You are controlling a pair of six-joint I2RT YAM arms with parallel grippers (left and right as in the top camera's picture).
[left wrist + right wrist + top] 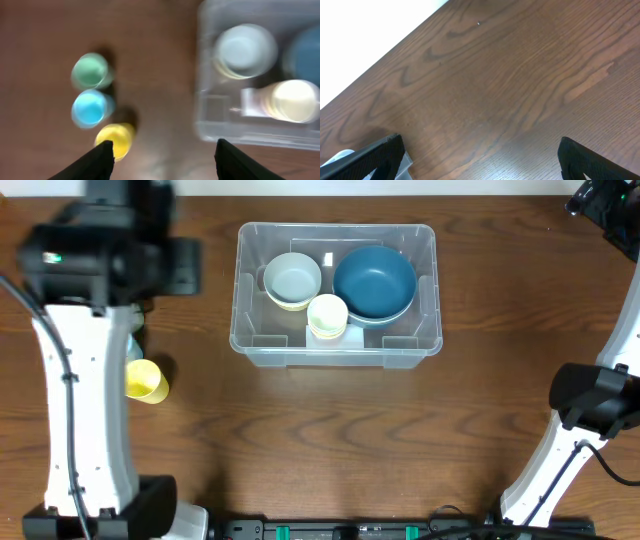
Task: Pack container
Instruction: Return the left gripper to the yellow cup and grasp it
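A: Where is the container (340, 356) found?

B: It is seen upright on the counter (330, 440), toward 12 o'clock from the middle in the overhead view. Three things are kept inside it: a pale bowl (293, 279) at 10 o'clock, a dark blue bowl (374, 282) at 2 o'clock, and a cream cup (327, 315) at 6 o'clock, close to the near wall.

A: And what is seen outside it?

B: A yellow cup (147, 380) is placed on the counter, toward 8 o'clock from the container and well apart from it. In the left wrist view, which is blurred, a green cup (90, 70) and a blue cup (91, 108) are shown in one row with it. The green one is at 12 o'clock of the blue one, and the yellow one toward 6 o'clock.

A: How are the end effectors set?

B: The left end effector (162, 147) is spread and nothing is pinched; one finger is seen just beside the yellow cup. The right end effector (480, 150) is spread wide over bare counter, and nothing is held.
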